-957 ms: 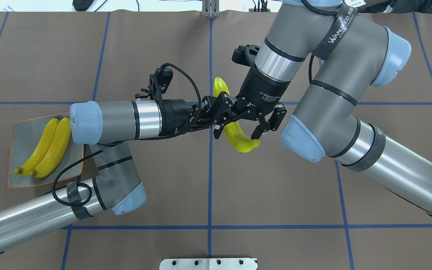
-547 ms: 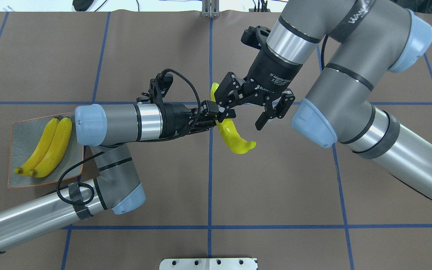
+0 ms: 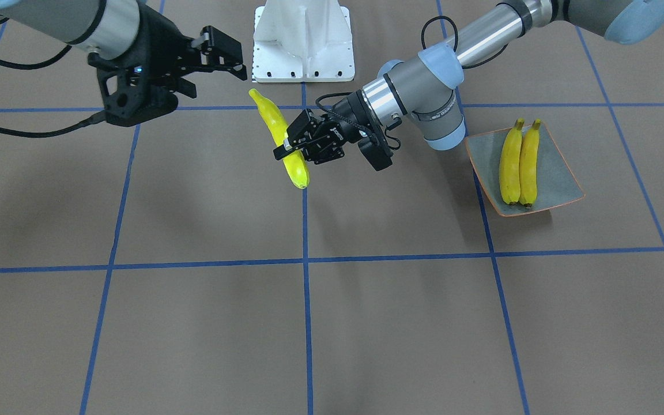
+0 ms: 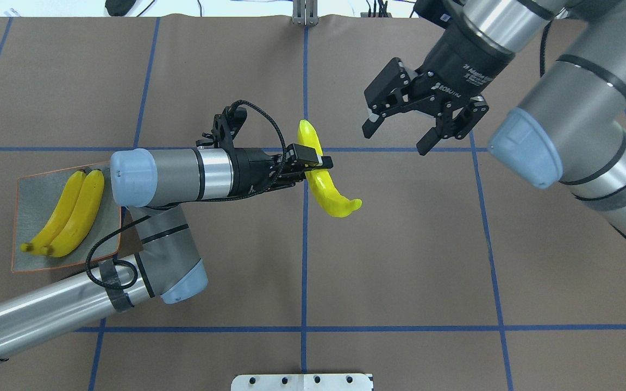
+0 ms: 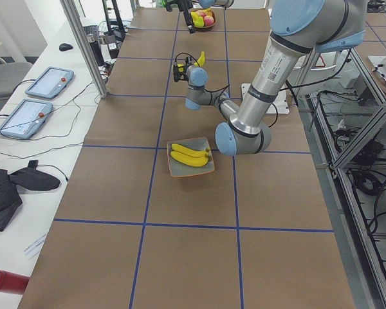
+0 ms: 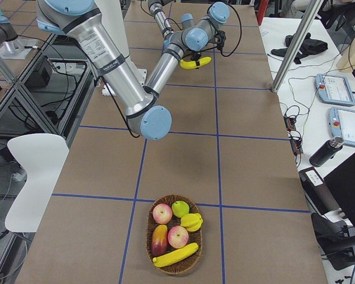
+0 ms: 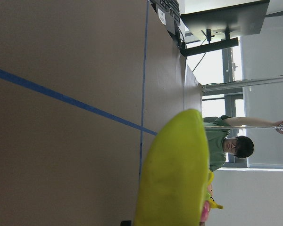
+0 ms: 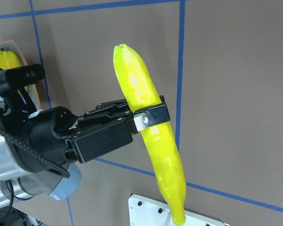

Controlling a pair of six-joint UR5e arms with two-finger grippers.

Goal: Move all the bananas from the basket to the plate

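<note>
We see a brown table (image 4: 400,260) crossed by blue tape lines (image 4: 304,271). Beside the table's long edge opposite the robot lie two teach pendants (image 5: 49,82), a black garment (image 5: 9,187) and a red cylinder (image 5: 1,282). A white chair (image 6: 35,171) stands off the table's robot-side edge.

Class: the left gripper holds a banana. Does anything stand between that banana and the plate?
Nothing visible does. Bare mat lies between the held banana and the plate; only the left arm itself spans it. Two bananas already lie on the plate, leaving bare room beside them.
</note>
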